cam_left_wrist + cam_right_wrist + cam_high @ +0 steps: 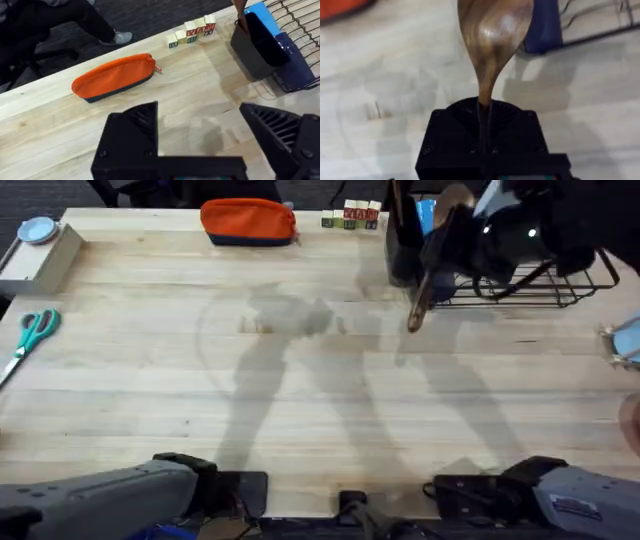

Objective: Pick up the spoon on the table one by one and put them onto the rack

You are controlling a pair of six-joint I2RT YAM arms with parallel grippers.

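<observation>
Pale planks make up the table [300, 380] in the overhead view, and most of it lies bare, which suggests little is left to collect there. The right arm reaches to the far right end, where the black wire rack [545, 290] stands with its tall black-and-blue holder [405, 240] at the left end. A brown wooden spoon [418, 305] hangs slanted from that arm, just in front of the rack, presumably carried high so it clears the wire before being lowered in. Teal scissors [30, 335] and an orange pouch [248, 222] sit well apart from this, as do some lettered blocks [350, 218] near the far edge.

From the left wrist, the left gripper [205, 135] is spread wide with nothing between its fingers, hovering above bare table. The pouch [115, 77], the blocks [192, 32] and the holder [260, 47] lie beyond it. It looks parked out of the way while the other arm works.

From the right wrist, the right gripper [485, 145] is closed tight on the thin handle of the spoon [492, 35], whose glossy bowl points away from the camera toward the blue side of the holder [545, 27]. Gripping the handle near the neck keeps the bowl up and the handle's end down, likely so it can go down into the holder or between the wires. Whether another spoon already rests in the rack I cannot tell.
</observation>
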